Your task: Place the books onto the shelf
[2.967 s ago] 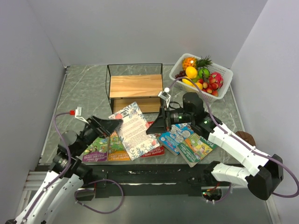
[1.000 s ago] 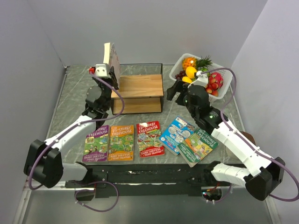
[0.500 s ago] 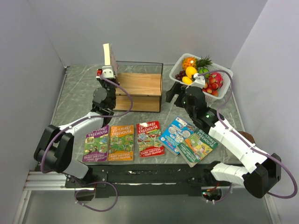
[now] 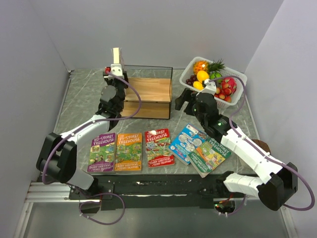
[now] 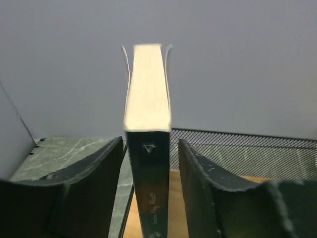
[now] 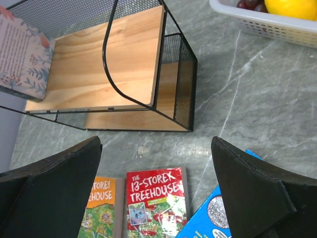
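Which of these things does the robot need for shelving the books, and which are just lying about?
For the job: floral book, upright on the shelf; purple book, orange book, red book, blue book, green book, flat on the table.
Just lying about: white fruit basket; brown round thing at the table's right edge.

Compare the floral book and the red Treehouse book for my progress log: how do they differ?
The floral book stands upright on the shelf; the red Treehouse book lies flat on the table. The floral book sits between the open fingers of the left gripper; the red one is untouched. Both are closed.
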You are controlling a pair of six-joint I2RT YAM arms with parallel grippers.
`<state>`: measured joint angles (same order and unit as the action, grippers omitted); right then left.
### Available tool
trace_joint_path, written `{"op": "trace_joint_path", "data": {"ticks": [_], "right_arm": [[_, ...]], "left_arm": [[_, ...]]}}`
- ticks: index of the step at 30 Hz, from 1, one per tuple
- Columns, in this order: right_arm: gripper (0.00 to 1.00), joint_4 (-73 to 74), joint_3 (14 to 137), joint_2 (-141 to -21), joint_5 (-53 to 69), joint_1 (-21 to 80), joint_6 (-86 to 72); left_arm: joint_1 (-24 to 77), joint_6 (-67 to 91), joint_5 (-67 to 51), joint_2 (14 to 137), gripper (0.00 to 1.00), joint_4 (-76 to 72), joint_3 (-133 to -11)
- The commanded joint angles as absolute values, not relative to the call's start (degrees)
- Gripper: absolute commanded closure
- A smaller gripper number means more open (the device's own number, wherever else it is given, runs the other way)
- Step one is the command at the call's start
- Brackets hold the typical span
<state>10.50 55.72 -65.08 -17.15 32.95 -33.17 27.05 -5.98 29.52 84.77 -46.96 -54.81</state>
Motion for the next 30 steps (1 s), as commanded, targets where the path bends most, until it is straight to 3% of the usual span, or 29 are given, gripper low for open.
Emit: {"op": "trace_joint_path", "data": {"ticks": [1, 4, 17, 18, 20, 22, 23, 25, 30], "right_arm": [[0.01, 8.61, 55.46, -64.86, -16.88, 32.61, -33.66], [0.01, 8.7, 55.55, -65.04, -16.7, 32.61, -33.66], [0.01, 11.6, 56.16, -63.02, -16.43, 32.69, -33.14], [0.01, 11.86, 55.99, -62.5, -16.52, 32.7, -33.22], [0.01, 13.0, 55.02, -60.21, -15.12, 32.96, -33.49], [0.01, 12.92, 51.61, -57.32, -14.77, 34.45, -34.45], [0.01, 12.4, 50.03, -56.35, -13.98, 35.15, -34.98], [0.01, 11.34, 44.58, -53.63, -12.84, 37.7, -37.26], [0.01, 7.56, 35.0, -53.35, -7.48, 42.18, -38.67]], "left_arm": [[27.25, -4.75, 30.76, 81.3, 0.35, -46.85, -58.18], [27.16, -4.75, 31.46, 80.6, 0.28, -45.88, -58.71], [27.33, -7.39, 37.08, 71.82, 0.18, -36.66, -62.66], [27.33, -6.51, 38.05, 69.37, 0.17, -34.3, -62.93], [27.68, -5.19, 43.39, 66.9, 0.06, -29.56, -64.67], [29.96, 4.52, 54.25, 64.17, 0.05, -13.82, -68.27], [30.58, 8.66, 54.23, 63.03, 0.06, -6.66, -70.99], [31.98, 22.46, 48.04, 58.64, 0.09, 7.04, -70.93], [34.1, 42.67, 24.29, 49.23, 0.21, 13.01, -55.92]]}}
